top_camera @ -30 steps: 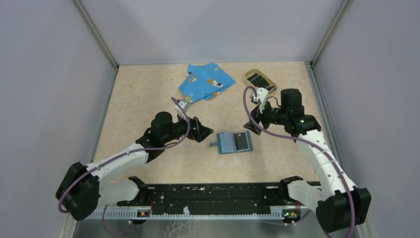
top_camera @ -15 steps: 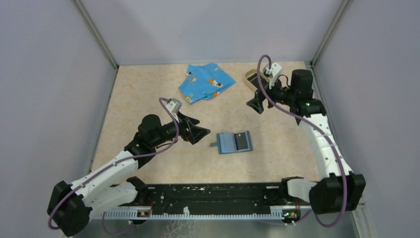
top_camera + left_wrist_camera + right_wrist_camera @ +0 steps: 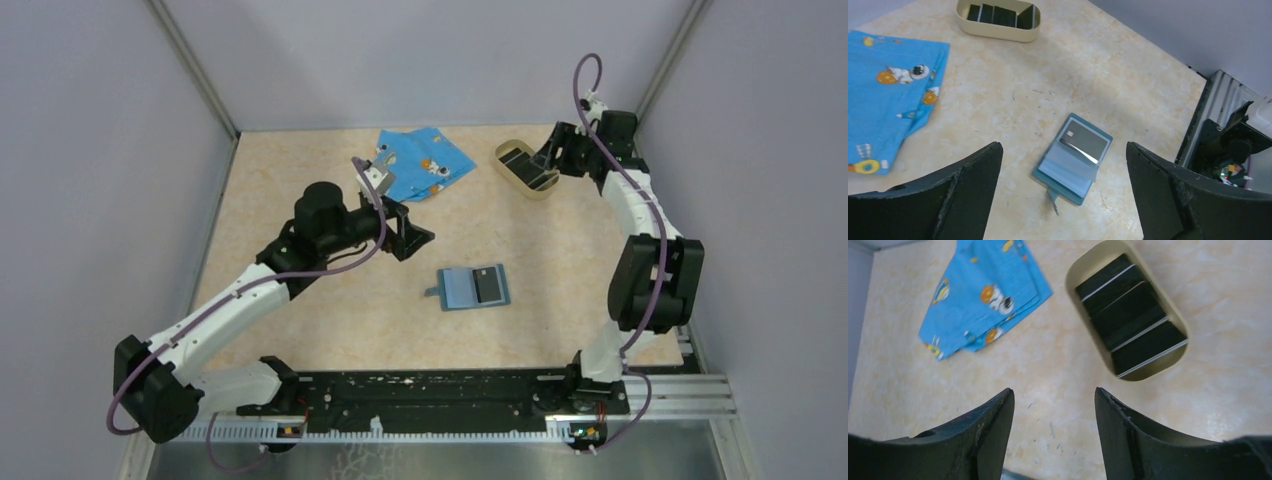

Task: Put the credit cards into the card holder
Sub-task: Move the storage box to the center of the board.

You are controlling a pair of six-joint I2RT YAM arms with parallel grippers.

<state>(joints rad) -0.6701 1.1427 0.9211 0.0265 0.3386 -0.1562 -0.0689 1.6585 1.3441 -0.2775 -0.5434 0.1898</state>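
Left hand (image 3: 411, 237) hung wide open, empty, near the central card holder (image 3: 474, 288); right hand (image 3: 555, 160), half open, empty, by the credit cards (image 3: 1130, 322) in the upper-right tray (image 3: 1148, 376).

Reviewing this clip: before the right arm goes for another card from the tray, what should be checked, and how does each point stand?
1. Card holder lies open and flat on the table: ok.
2. Black card on one half of it, fully tucked in: cannot tell.
3. Credit cards lie exposed in the tray, overlapping: ok.
4. Right gripper empty, jaws apart, short of the tray: ok.
5. Left gripper open, empty, not touching the card holder: ok.
6. Cloth apart from tray and card holder: ok.
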